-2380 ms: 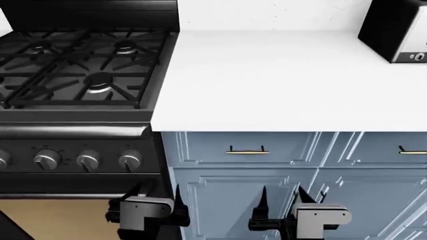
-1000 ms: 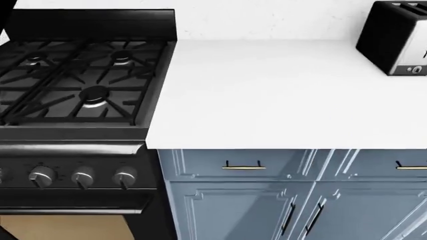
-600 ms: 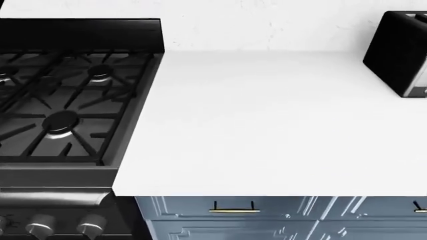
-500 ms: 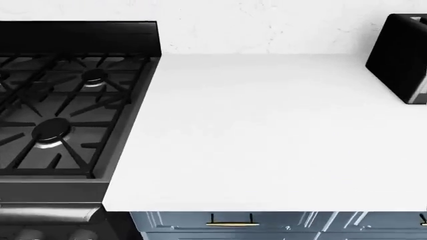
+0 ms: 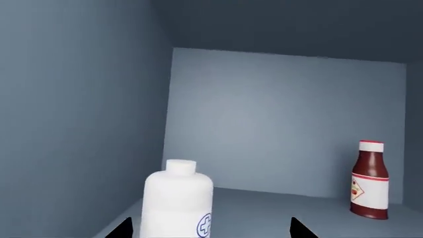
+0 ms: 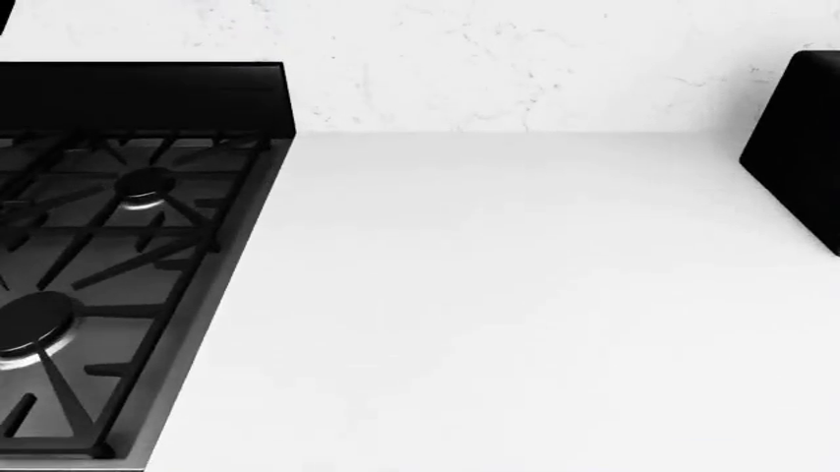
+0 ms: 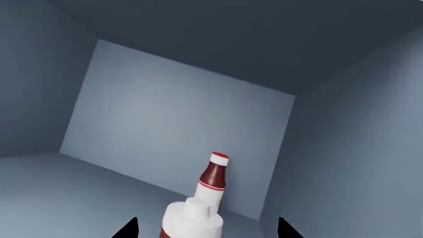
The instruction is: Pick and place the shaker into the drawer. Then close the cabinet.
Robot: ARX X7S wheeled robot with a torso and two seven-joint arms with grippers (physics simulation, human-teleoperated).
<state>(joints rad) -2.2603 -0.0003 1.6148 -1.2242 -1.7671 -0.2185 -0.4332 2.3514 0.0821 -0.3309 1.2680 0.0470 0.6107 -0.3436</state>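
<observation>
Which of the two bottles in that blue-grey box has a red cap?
The dark red sauce bottle, standing upright near the back wall. The other bottle is mostly white with a white cap and a small blue cross mark.

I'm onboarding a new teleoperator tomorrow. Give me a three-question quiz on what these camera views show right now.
1. True or false: the white bottle and the red sauce bottle both stand upright inside a blue-grey compartment.
2. Multiple choice: in the head view, what lies beside the white countertop? A) a sink B) a black gas stove C) a fridge
3. Fill in: the red sauce bottle's cap is white with a ____ band.

Key: 1 true. 2 B, the black gas stove. 3 red.
</observation>
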